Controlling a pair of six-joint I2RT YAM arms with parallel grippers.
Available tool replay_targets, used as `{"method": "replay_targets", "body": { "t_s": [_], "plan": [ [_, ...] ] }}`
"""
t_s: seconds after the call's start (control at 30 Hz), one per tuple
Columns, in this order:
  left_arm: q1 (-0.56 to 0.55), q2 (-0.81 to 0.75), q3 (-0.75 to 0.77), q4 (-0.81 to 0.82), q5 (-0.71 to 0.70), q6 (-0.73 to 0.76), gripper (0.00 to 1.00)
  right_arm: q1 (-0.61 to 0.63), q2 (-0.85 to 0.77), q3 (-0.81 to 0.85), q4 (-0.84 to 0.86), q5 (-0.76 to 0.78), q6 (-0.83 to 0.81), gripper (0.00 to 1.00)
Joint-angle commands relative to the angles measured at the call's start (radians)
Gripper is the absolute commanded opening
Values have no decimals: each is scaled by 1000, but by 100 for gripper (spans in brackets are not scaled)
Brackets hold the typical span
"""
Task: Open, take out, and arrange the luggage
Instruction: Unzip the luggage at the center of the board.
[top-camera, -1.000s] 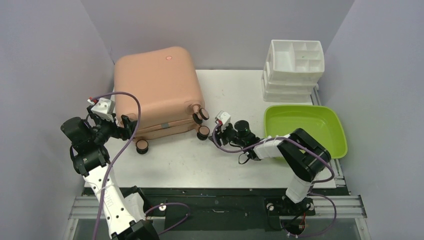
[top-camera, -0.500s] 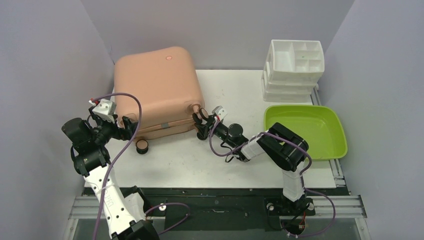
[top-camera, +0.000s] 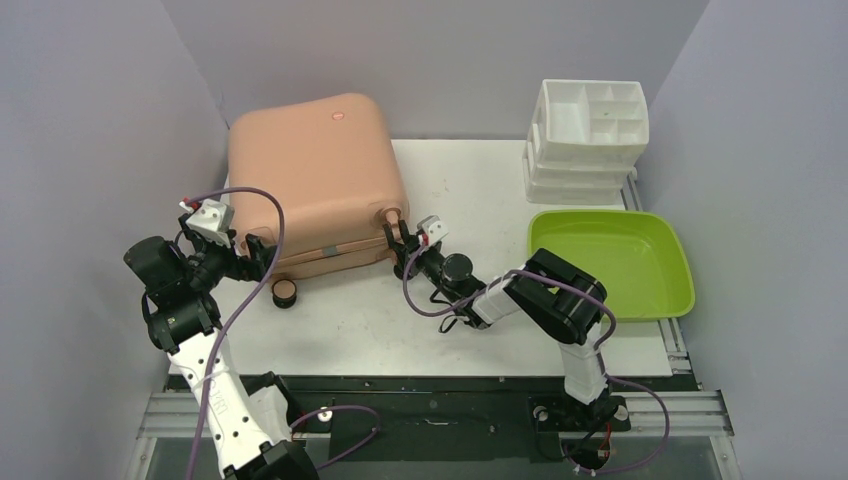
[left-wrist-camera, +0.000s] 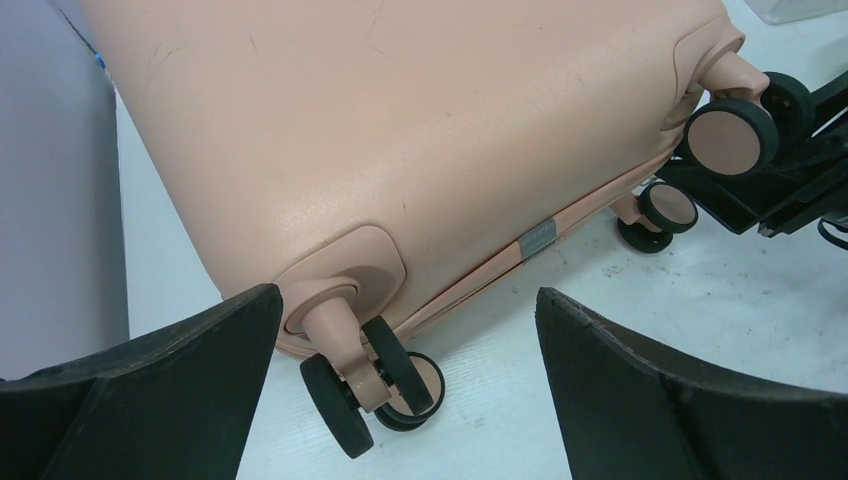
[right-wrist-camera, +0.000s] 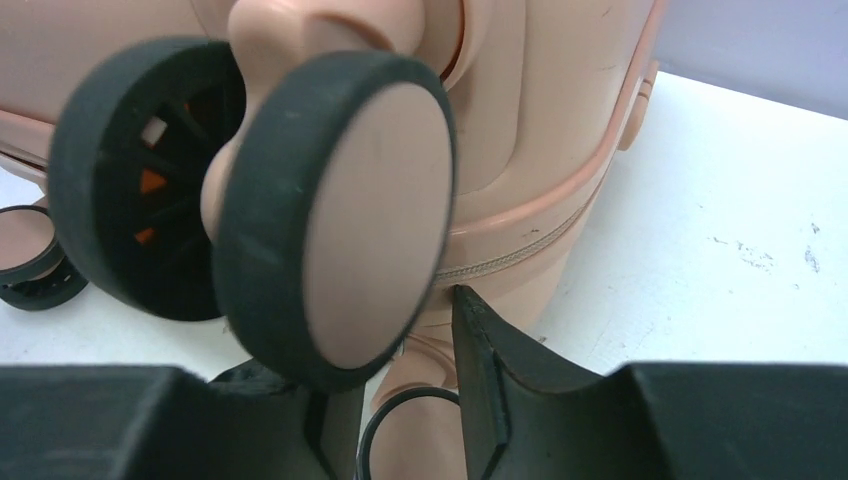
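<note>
White tabletop (top-camera: 480, 180), grey walls around; the luggage (top-camera: 310, 170) lies closed at the back left, wheels facing the arm bases. My left gripper (left-wrist-camera: 405, 300) is spread wide, facing its left casters. My right gripper (top-camera: 400, 252) straddles the right caster wheel (right-wrist-camera: 340, 220); I cannot tell whether it pinches it.

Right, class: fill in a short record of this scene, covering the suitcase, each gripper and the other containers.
Luggage: salmon-pink hard-shell suitcase, closed, lying flat on white table
Left gripper: open, by near-left wheels, not touching
Right gripper: jaws astride a dark caster wheel; grip unclear
Others: lime-green plastic tray, white compartmented organizer, both at right
</note>
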Motion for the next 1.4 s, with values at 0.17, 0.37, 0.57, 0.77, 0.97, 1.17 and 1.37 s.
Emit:
{"method": "replay_targets", "body": {
  "t_s": [0.17, 0.37, 0.57, 0.77, 0.97, 1.17, 1.37],
  "plan": [
    [-2, -17, 19, -11, 28, 7, 96, 5, 20, 58, 8, 86, 33, 25],
    [-2, -19, 19, -25, 35, 12, 96, 6, 20, 60, -30, 86, 52, 33],
    [-2, -22, 1, -7, 33, -6, 96, 5, 19, 70, -64, 83, 73, 9],
    [-2, -57, -51, 58, -15, -56, 96, -23, -12, 72, -116, 122, 93, 0],
    [-4, -83, -87, 72, -98, -73, 97, -88, -55, 109, -282, 175, 163, 0],
    [-23, -82, -162, 115, -332, -63, 95, -147, -99, 162, -465, 168, 221, 0],
    [-62, -62, -188, 174, -446, -51, 96, -156, -118, 180, -506, 83, 218, 0]
  ]
}}
